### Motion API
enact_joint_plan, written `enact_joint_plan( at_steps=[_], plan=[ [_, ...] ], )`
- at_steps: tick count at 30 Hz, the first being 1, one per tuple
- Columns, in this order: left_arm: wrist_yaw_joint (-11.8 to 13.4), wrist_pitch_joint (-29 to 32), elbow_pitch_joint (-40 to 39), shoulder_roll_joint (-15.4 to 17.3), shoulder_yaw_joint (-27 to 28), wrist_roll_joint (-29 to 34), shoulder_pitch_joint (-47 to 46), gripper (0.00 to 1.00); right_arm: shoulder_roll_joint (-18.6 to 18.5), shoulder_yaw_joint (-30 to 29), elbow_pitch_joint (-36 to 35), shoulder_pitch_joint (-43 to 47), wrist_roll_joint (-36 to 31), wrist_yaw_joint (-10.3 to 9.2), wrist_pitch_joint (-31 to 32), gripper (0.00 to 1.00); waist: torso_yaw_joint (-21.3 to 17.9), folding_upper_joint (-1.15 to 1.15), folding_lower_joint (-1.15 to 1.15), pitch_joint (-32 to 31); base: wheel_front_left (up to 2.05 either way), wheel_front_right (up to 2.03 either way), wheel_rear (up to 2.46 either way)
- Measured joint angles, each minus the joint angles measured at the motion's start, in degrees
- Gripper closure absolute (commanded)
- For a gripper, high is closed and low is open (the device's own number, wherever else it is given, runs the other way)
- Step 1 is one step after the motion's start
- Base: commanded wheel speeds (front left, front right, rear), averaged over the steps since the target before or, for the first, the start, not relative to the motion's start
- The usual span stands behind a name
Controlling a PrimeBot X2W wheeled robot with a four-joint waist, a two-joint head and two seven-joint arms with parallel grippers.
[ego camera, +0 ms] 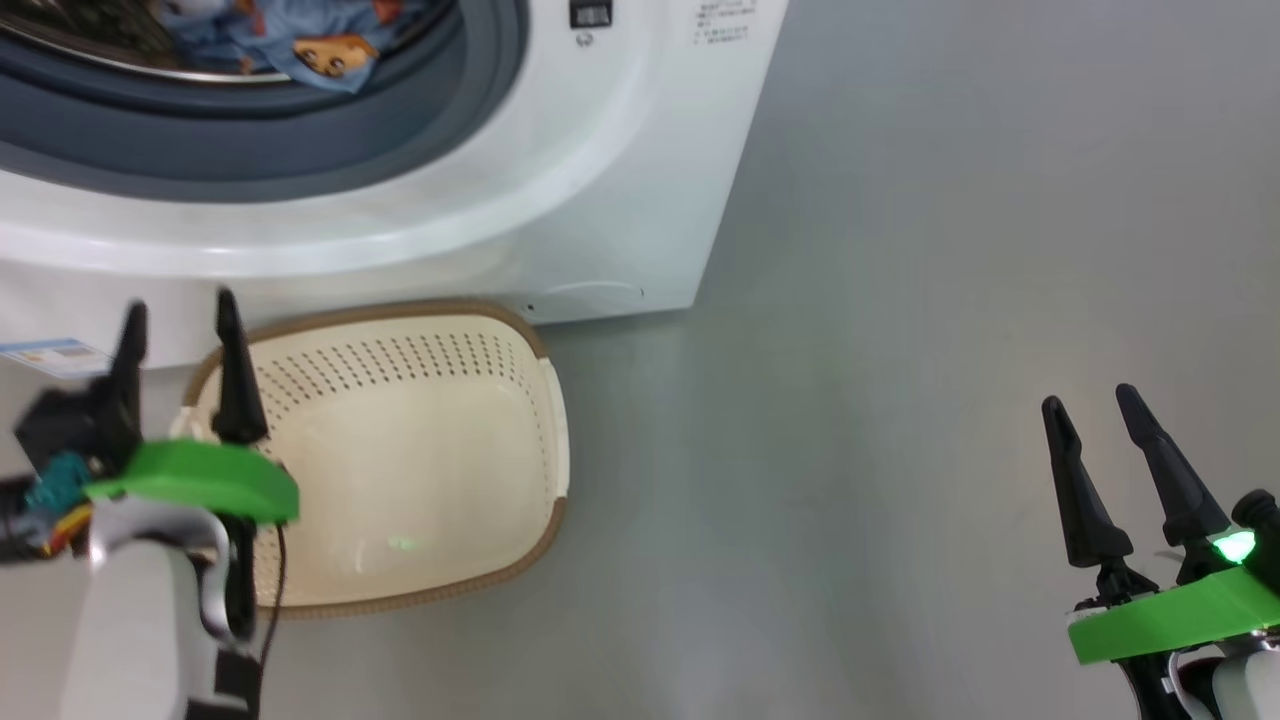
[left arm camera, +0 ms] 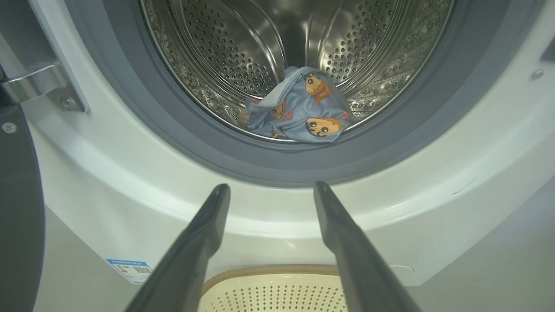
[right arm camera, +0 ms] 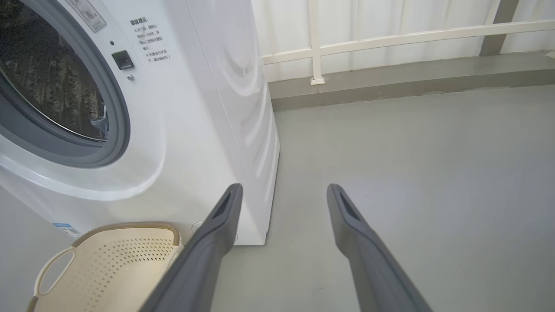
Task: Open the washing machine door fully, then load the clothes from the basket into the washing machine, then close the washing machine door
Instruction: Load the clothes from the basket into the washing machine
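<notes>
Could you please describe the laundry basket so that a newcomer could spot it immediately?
Find the big white washing machine with its round drum opening. On the grey floor just in front of it sits the basket: cream perforated plastic, brown woven-look rim, empty.

The left tool [ego camera: 180,305] and right tool [ego camera: 1088,398] each have two long, tapering black fingers [ego camera: 238,390] above a bright green collar [ego camera: 200,480]. The left forearm [ego camera: 130,620] is pale grey, with a black cable [ego camera: 272,590] and teal wiring [ego camera: 55,492]. A green light [ego camera: 1235,547] glows on the right.

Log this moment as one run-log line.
clothes: in drum | basket: empty, on floor | washing machine door: open | left gripper: open, empty | right gripper: open, empty
</notes>
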Motion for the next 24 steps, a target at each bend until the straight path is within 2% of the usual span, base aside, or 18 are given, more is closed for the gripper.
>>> enact_joint_plan(
  at_steps=[9, 24],
  plan=[
    [-0.23, 0.0, -4.19, -0.07, -1.56, -1.41, 10.54, 0.0, -0.65, -0.34, 0.64, 4.25, -0.19, 0.0, 0.0, 0.0, 1.55, 0.0, 0.0, -5.75, 0.0, 0.0, 0.0],
    [-0.9, 0.01, -10.03, 0.04, -3.08, -3.11, 22.9, 0.0, -0.67, -1.65, 1.22, 9.92, -0.36, 0.0, 0.0, 0.0, 3.36, 0.0, 0.0, -13.96, 0.0, 0.0, 0.0]
  ],
)
